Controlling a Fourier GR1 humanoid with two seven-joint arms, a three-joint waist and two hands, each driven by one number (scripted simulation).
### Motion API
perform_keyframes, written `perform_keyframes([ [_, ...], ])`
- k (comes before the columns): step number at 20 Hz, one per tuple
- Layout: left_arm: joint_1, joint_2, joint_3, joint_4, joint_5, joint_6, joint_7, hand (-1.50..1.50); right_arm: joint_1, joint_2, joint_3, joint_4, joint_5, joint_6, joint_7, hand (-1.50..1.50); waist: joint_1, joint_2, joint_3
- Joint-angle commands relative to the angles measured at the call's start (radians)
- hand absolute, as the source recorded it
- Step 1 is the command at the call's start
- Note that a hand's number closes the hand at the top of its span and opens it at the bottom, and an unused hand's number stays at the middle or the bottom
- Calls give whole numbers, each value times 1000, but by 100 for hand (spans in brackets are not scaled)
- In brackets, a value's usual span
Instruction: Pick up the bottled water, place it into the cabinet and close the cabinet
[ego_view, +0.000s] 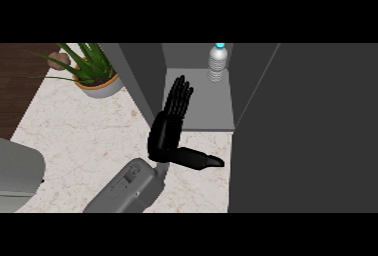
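- We look steeply down on a counter (81, 135) of pale, cream marble with faint brown veining; it fills the left and lower middle of the view.
- Along the far left edge we see a strip of dark brown wood (18, 75) bordering the marble.
- At the upper left a potted plant (92, 70) stands on the counter: long green spiky leaves in a round, pale pot.
- Just behind the leaves we make out a small brownish rounded object (61, 59); we cannot tell what it is.
- At the lower left edge a grey, rounded shape (18, 172) enters the view; we cannot identify it.
- The light is even and soft, without hard shadows.
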Motion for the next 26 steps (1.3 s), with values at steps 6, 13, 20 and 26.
perform_keyframes([
  [6, 268, 136, -53, -264, 3, -41, 43, 150, 53, -168, 16, -116, 98, 145, 12, 150, -2, 0, -1],
  [13, 406, 274, 7, -465, 21, -46, 56, -150, 48, -240, 135, -174, 194, 222, -10, 150, -7, -3, -1],
  [20, 561, 372, 97, -635, 106, -61, 75, -150, 37, -267, 269, -177, 293, 229, -21, 150, -9, -10, -2],
  [26, 660, 438, 172, -651, 174, -142, 49, -150, -49, -311, 441, -194, 335, 251, 64, 150, 0, -12, -7],
])
